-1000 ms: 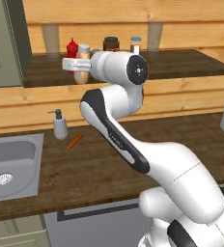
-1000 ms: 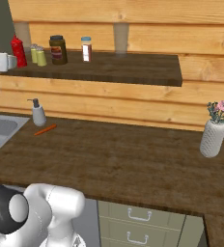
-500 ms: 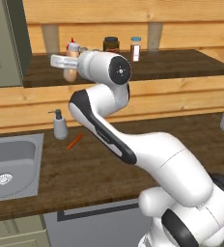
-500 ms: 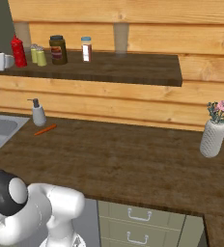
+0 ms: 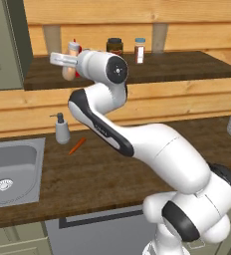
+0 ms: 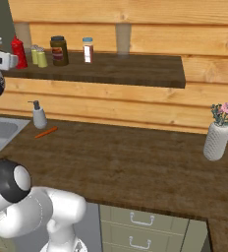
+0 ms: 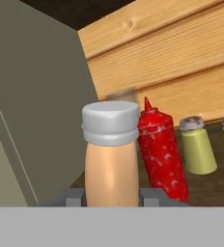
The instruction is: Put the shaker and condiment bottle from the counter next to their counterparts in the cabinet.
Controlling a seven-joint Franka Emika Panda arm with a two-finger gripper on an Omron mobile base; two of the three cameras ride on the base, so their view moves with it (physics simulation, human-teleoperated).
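**Condiment bottle carried up to the cabinet shelf, beside the red squeeze bottle**

The condiment bottle (image 7: pixel 111 154) sits upright between the jaws, which are clamped around its middle; its pale cap and peach upper part stand clear above the gripper (image 5: pixel 67 61). It hangs at shelf height at the left end of the cabinet (image 5: pixel 187 69), just beside the red squeeze bottle (image 7: pixel 161 149) and in front of the grey-green door (image 7: pixel 32 120). Whether its base touches the shelf board I cannot tell.

Over the last second the arm has swung left and risen a little, taking the bottle from in front of the shelf edge to a spot level with the red bottle. That puts the delivery near its end: what remains, in my judgement, is to set it down and let go.

Right of the red bottle stand two yellow shakers, the paler shaker (image 7: pixel 197 144) and the shaker (image 6: pixel 42 57) next to it, so that half of the task looks done. Farther right are a dark brown jar (image 6: pixel 59 50) and a blue-capped jar (image 6: pixel 88 49). Below, the tabletop (image 6: pixel 135 162) carries a soap dispenser (image 5: pixel 62 129), an orange stick (image 5: pixel 76 146) and a flower vase (image 6: pixel 218 134).
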